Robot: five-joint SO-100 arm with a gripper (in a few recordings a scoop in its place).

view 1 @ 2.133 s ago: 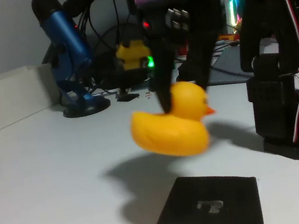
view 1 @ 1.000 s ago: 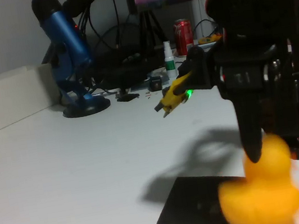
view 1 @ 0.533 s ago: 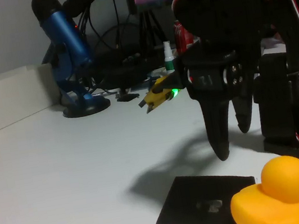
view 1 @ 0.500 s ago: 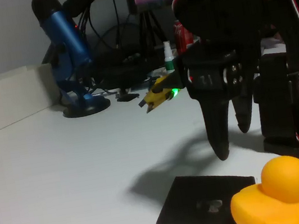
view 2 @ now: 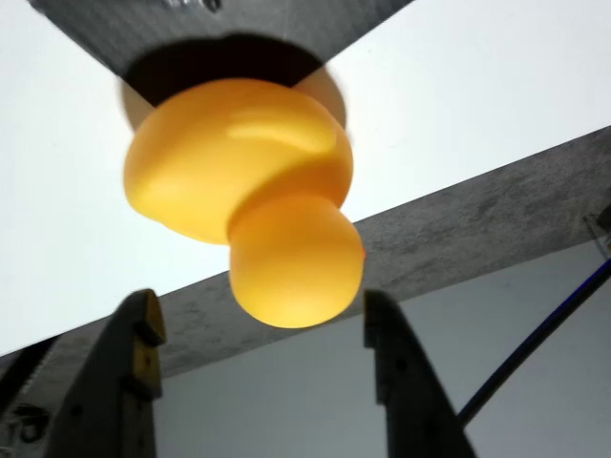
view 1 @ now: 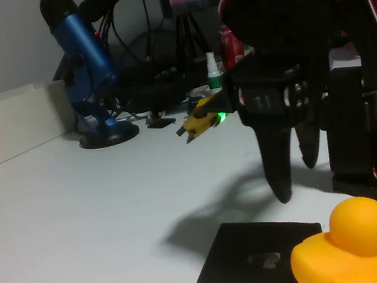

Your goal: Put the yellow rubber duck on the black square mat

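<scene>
My hand [view 1: 296, 180] hung half open above the yellow rubber duck [view 1: 345, 249], which sat upright over a corner of the black square mat [view 1: 254, 258], near the worktop [view 1: 81, 230] front edge.

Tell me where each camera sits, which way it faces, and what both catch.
Fixed view: low at the table's edge, facing the arm; its gripper hangs open above the duck and mat.
Wrist view: on the gripper, looking down between the fingers at the duck.
Shared: duck, mat, gripper.
</scene>
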